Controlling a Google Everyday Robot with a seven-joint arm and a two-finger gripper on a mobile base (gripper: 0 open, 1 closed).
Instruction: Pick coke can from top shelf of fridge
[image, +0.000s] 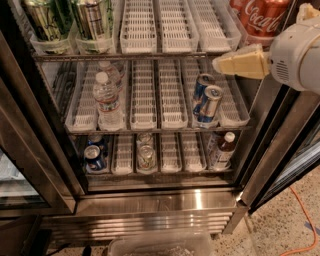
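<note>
The coke can (261, 18), red with white script, stands in the rightmost lane of the top shelf (150, 55) of the open fridge (160, 200); its top is cut off by the frame edge. The shelf's pale slotted lane trays (175, 25) in the middle hold nothing. My gripper (242, 62), cream-coloured on a white wrist (295, 55), reaches in from the right. It sits at the front edge of the top shelf, just below and slightly left of the coke can, not touching it.
Tall green cans (45, 20) stand top left. The middle rack holds water bottles (107, 100) and blue-and-silver cans (207, 100). The bottom rack holds cans (95, 157) and a bottle (222, 150). A door frame (280, 150) stands right, a glass door (20, 165) left, a clear bin (160, 245) below.
</note>
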